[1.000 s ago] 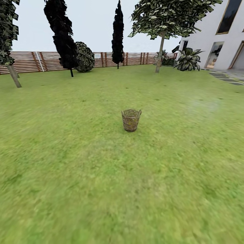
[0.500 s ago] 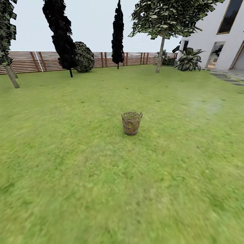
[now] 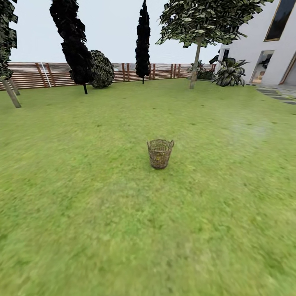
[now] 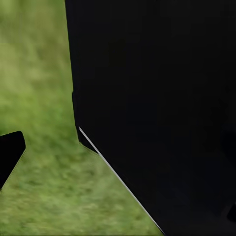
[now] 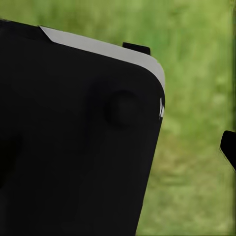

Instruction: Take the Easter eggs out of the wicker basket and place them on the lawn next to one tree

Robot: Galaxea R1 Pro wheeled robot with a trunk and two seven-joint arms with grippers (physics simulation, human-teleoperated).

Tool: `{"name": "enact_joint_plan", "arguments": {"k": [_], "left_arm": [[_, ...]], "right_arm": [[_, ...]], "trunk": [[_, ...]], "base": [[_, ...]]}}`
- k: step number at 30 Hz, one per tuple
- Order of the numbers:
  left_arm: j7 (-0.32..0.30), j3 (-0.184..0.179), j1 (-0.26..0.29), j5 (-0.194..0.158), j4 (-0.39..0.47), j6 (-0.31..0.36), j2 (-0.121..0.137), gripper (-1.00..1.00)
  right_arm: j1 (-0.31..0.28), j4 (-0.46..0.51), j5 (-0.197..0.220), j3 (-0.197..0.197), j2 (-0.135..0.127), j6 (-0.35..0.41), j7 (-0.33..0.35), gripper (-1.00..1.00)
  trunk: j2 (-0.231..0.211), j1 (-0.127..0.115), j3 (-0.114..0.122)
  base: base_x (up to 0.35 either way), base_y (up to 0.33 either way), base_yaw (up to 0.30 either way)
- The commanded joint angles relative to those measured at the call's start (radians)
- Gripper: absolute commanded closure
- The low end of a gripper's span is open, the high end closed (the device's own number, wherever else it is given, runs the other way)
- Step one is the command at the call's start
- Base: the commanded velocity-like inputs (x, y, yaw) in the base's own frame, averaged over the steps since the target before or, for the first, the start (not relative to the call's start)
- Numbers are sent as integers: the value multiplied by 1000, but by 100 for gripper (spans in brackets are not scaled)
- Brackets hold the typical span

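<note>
Matte black robot body panel (image 4: pixel 157 98) showing thin pale edge line; second black housing (image 5: pixel 73 147) wearing grey-white rim, round boss.

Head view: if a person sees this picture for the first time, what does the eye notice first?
First comes the wicker basket, which stands upright and alone in the middle of the lawn. Next come the tree with the pale trunk at the far right, near the white house, and the dark columnar trees before the wooden fence.

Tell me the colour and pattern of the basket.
Tan-brown open weave of twigs; the basket shows best in the head view, standing on the lawn.
</note>
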State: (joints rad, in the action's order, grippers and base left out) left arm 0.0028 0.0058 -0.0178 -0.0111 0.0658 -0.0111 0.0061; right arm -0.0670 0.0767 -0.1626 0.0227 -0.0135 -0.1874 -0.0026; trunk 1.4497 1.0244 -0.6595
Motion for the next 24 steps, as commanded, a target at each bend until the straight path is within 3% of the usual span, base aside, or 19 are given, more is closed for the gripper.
{"name": "enact_joint_plan", "arguments": {"k": [1, 24], "left_arm": [[1, 0, -1, -1, 2, -1, 0, -100], [0, 0, -1, -1, 2, -1, 0, -100]], "right_arm": [[0, -1, -5, 2, 0, -3, 0, -100], [0, -3, -2, 2, 0, -3, -1, -100]], "trunk": [[0, 1, -1], [0, 1, -1]], "base": [[315, 0, 0], [315, 0, 0]]}}
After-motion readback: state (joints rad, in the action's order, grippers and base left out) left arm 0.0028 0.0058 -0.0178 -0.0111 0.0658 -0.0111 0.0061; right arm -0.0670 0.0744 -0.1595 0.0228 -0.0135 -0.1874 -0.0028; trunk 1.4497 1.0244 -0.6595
